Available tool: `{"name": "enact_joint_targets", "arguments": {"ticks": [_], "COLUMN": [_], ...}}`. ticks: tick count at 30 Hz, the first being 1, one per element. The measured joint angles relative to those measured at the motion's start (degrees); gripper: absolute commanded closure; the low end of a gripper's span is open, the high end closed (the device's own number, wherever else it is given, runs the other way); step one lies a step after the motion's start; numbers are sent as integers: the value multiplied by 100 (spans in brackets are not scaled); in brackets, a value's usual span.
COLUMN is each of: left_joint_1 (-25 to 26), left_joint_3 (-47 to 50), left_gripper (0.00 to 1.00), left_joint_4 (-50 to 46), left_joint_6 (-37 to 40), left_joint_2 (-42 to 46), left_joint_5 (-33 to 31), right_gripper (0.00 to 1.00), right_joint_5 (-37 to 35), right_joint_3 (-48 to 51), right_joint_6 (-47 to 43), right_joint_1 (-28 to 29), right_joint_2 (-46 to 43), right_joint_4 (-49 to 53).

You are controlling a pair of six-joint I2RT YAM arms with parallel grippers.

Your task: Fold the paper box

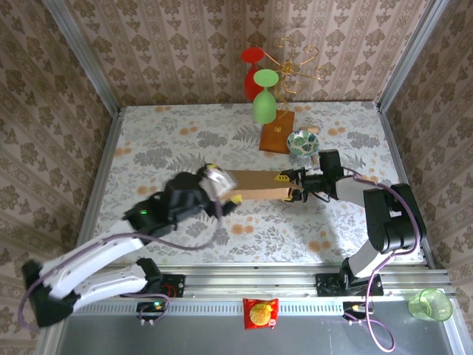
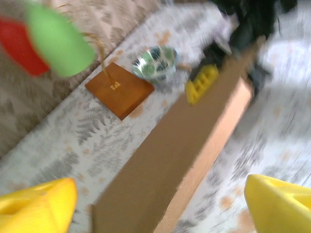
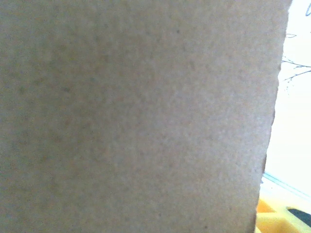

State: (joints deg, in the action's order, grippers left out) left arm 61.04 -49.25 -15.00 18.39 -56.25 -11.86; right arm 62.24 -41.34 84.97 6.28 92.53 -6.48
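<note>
Thin paper box [image 1: 255,185] looks light, stiff, bends at creases; right claw [image 1: 290,186] clamps its end, left claw [image 1: 223,183] spread wide above other end, nothing between its fingers.

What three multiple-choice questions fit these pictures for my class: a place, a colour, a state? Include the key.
1. Where is the patterned bowl? A on the paper box; B beside the stand's square base; C by the arm bases.
2. The two stemmed glasses are: A blue and yellow; B both clear; C a red glass and a green glass.
3. The left fingers are: A open, nothing between them; B shut on the bowl; C shut on a glass.
B, bowl and base sit side by side; C, those colours show; A, yellow fingers stand apart.
</note>
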Motion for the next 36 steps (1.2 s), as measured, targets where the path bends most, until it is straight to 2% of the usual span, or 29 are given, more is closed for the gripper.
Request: {"name": "enact_joint_targets", "arguments": {"ticks": [1,3,7,12,21,31,34,36], "left_joint_1": [289,511,424,170,-151,-155,-155,-151], "left_joint_3": [7,20,22,-269,-568,-562,-496,-424], "left_gripper": [0,0,0,0,0,0,4,10], "left_joint_4": [-2,-9,9,-31,-284,59,356,579], "left_joint_6": [446,1176,2271,2988,3316,3353,3399,3434], "left_joint_2": [-310,-739,-1005,-1355,-2004,-2566,-2699,-2730], "left_joint_5": [-376,-839,-1187,-1259,-901,-828,-951,-1049], "right_gripper": [62,63,63,63,64,66,66,66], "right_joint_5": [20,55,107,149,247,278,264,254], "right_joint_3": [-7,-31,-177,-219,-223,-223,-223,-223], "right_joint_6": [-50,-136,-413,-577,-686,-686,-684,-684], "right_joint_1": [-22,-59,-149,-236,-315,-348,-348,-380], "right_joint_2": [-13,-48,-66,-87,-87,-87,-87,-87], "right_joint_4": [74,234,695,942,1062,1062,1062,1060]}}
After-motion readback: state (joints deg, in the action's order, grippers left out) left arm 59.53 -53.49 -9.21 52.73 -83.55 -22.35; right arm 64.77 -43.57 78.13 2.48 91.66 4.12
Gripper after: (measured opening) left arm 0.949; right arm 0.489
